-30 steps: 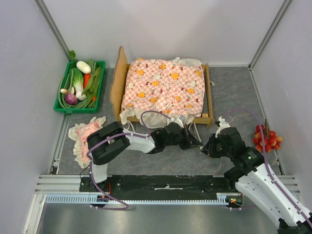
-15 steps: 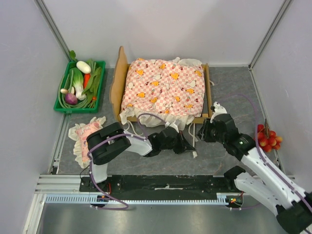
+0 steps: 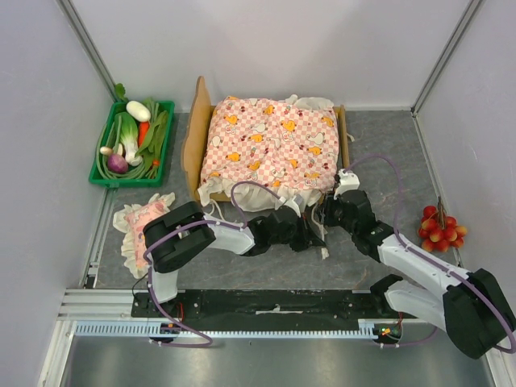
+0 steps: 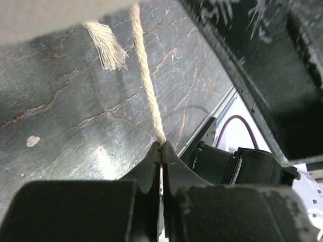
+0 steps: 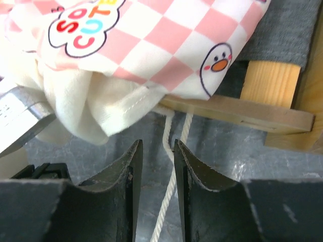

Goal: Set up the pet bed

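The mattress point(image 5: 166, 45) print reads "SO CUTE"; left hand point(image 4: 161, 148) pinches a cord point(image 4: 145, 75); right hand point(image 5: 157, 151) spread.

Dark grey veined tabletop point(image 3: 387, 153), pale plain walls point(image 3: 266, 40) on three sides, slim metal corner posts point(image 3: 87, 48).

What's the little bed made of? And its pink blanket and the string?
The pet bed looks like pale unpainted wood; grain shows. The pink-checked mattress looks like soft printed cloth with stitched hems. The string looks like twisted cotton cord, probably.
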